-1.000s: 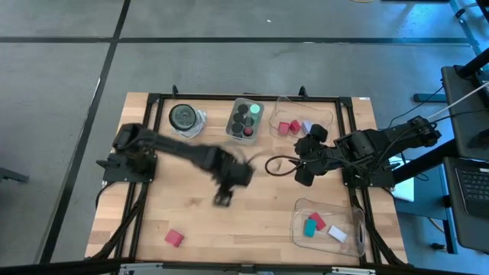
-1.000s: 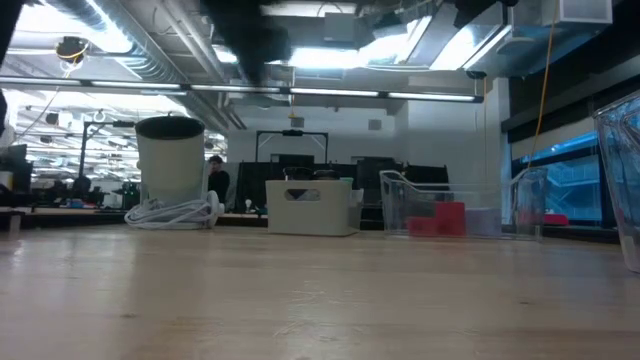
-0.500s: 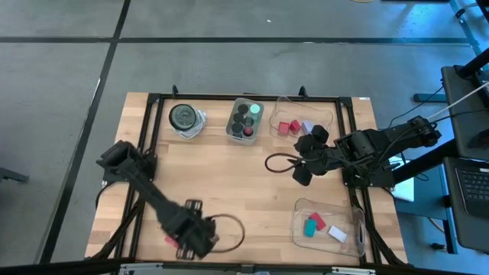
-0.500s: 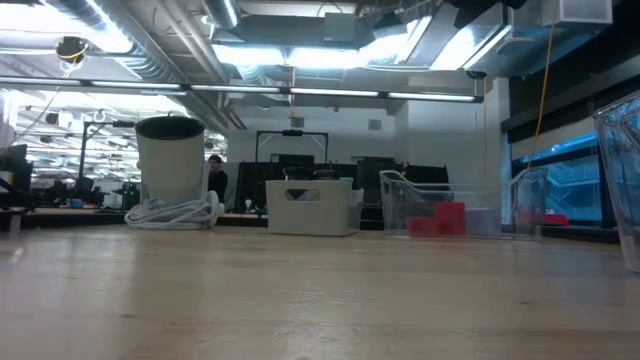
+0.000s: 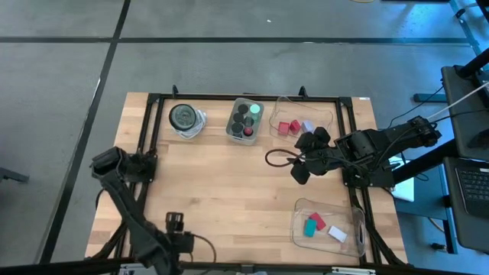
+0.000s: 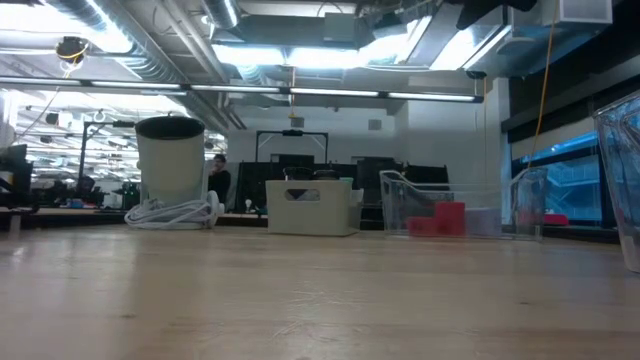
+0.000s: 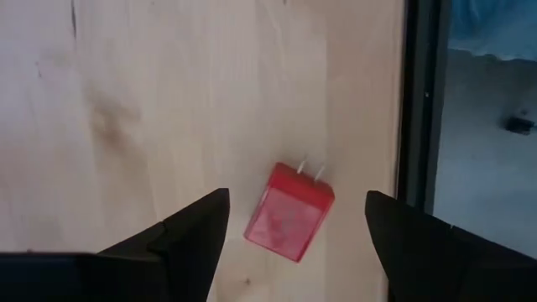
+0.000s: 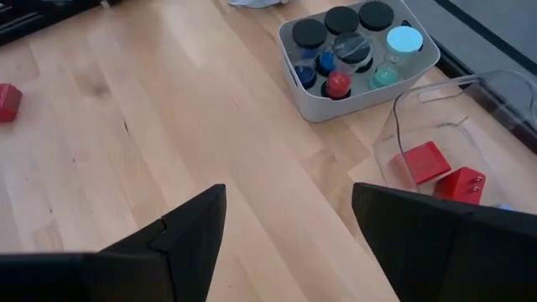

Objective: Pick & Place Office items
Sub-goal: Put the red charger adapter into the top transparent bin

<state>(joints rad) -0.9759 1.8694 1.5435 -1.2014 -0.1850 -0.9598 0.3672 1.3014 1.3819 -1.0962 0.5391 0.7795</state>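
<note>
**Left gripper over the red block at the table's near edge**

Left gripper (image 7: 294, 226) hangs above the red block (image 7: 289, 211), fingers spread wide either side, not touching it. The block lies flat on the wooden table (image 5: 229, 176), just beside the dark frame rail. Right gripper (image 5: 299, 159) waits mid-table near the clear tray (image 5: 325, 114), fingers parted, empty.

One camera looks straight down on the whole table (image 5: 229, 191). Another sits at tabletop height, facing the room. Each wrist camera looks closely down; both catch the red block (image 7: 289, 213).
</note>
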